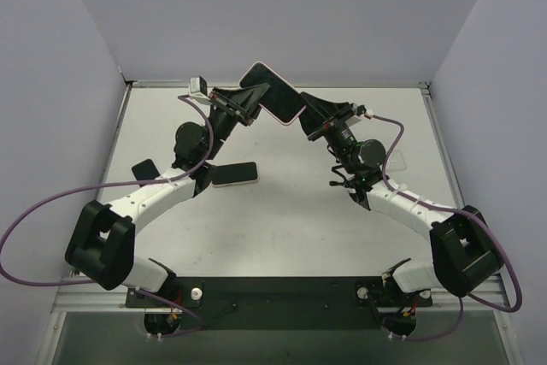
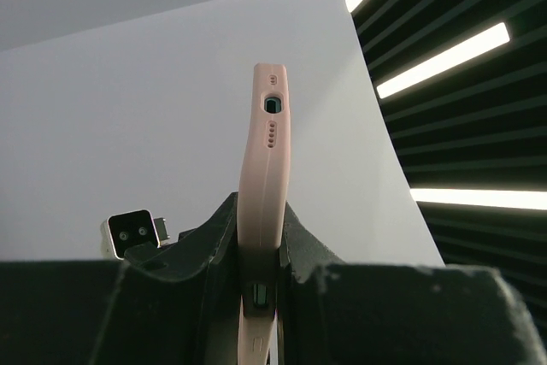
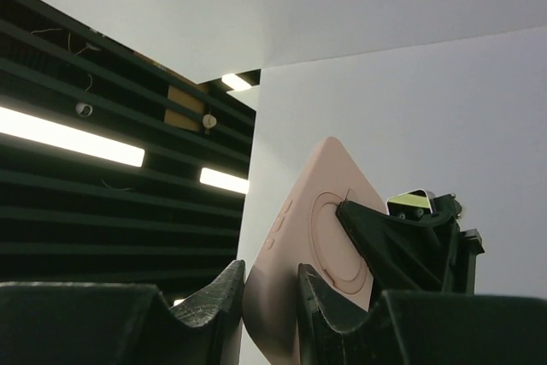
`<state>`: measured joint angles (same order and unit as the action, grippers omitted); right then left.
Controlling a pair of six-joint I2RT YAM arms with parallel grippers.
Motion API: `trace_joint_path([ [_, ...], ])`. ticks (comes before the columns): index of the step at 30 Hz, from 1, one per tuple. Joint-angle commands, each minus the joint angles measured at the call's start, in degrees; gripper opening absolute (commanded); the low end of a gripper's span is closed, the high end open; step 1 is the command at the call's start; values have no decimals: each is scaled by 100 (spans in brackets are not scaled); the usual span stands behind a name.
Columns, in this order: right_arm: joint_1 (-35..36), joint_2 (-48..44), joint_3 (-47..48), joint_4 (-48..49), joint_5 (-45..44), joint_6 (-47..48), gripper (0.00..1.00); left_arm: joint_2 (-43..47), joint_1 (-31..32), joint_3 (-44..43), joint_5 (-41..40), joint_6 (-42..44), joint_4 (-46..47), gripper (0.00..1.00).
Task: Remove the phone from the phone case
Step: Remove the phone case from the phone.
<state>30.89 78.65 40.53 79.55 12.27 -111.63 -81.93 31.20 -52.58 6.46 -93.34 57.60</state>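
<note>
White table (image 1: 282,228), pale enclosure walls (image 1: 68,57), black slatted ceiling (image 3: 85,211) (glimpsed past the wall), bright light strips (image 2: 444,61)

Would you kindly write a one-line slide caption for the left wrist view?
Left gripper clamps the pink phone case edge-on, port end up.

You stood in a robot lab. Your two arms, the left arm (image 1: 145,198) and the right arm (image 1: 410,207), were bolted to a black plate (image 1: 282,292) at the near edge of a white table (image 1: 291,237), with plain pale walls (image 1: 51,57) shutting it in on three sides and purple cables (image 1: 26,220) looping out from the arms. Above the walls was a dark ceiling of slats (image 2: 461,151) with long bright strip lights (image 2: 444,61), like in a big work hall.
</note>
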Motion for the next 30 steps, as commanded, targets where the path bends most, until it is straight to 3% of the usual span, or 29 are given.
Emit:
trace_joint_path([
  [1,66,308,60,1590,-489,-1246,0,309,343,-780,171,-1292,2554,0],
  [11,40,423,236,1599,-551,-1212,0,590,396,-561,224,-1468,2992,0],
  [19,-206,441,-72,1599,-516,-1168,0,696,369,528,320,-1494,3581,0],
  [30,-778,282,-99,1608,169,-904,0,600,334,363,1041,-1046,3776,0],
])
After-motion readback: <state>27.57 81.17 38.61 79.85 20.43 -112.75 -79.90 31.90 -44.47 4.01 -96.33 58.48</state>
